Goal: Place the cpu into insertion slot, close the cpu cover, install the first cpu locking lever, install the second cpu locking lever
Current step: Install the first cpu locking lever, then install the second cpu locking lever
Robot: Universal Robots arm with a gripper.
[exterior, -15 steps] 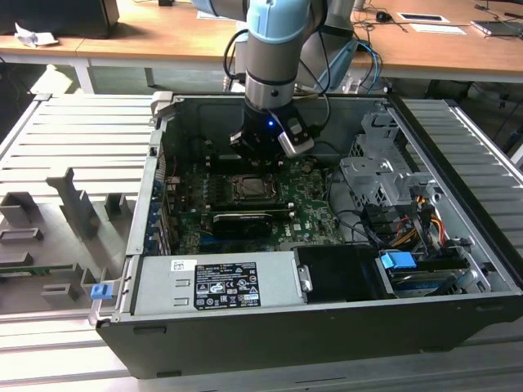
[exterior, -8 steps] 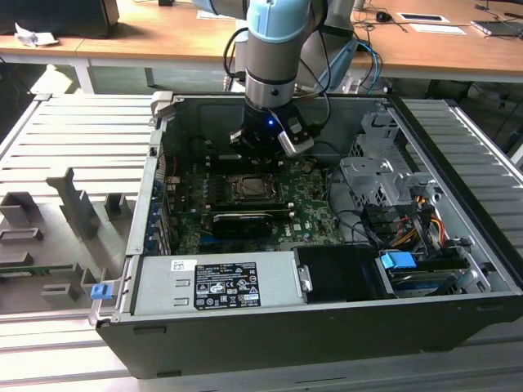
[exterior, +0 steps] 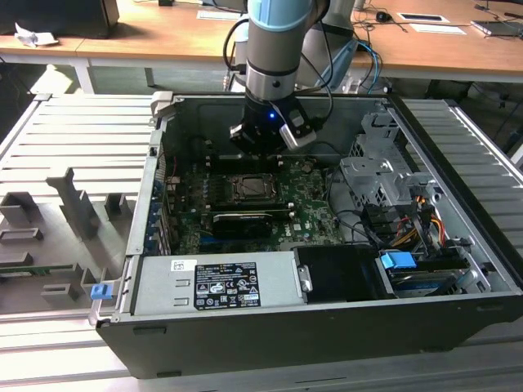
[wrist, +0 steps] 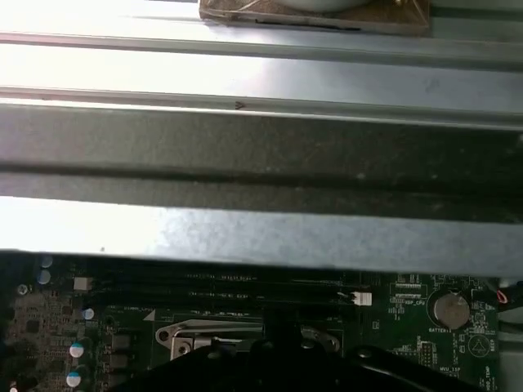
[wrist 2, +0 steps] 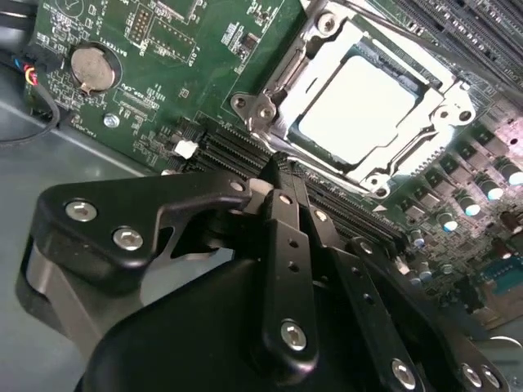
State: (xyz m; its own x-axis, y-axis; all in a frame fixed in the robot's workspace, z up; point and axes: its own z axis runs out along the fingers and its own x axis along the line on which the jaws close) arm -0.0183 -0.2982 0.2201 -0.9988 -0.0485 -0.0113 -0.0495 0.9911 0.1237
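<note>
In the second wrist view the cpu shows as a pale silver square seated in the insertion slot. The cpu cover, a silvery metal frame, lies flat around it with the chip showing through its window. How the locking levers stand I cannot tell. My gripper hangs a little above the board beside the socket, over the memory slots, fingers shut with nothing between them. In the exterior view the gripper sits just behind the insertion slot inside the open computer case.
Long black memory slots run beside the socket, and a coin battery sits further off. A black expansion card, the power supply, a drive cage and cables crowd the case. The case's back wall is close.
</note>
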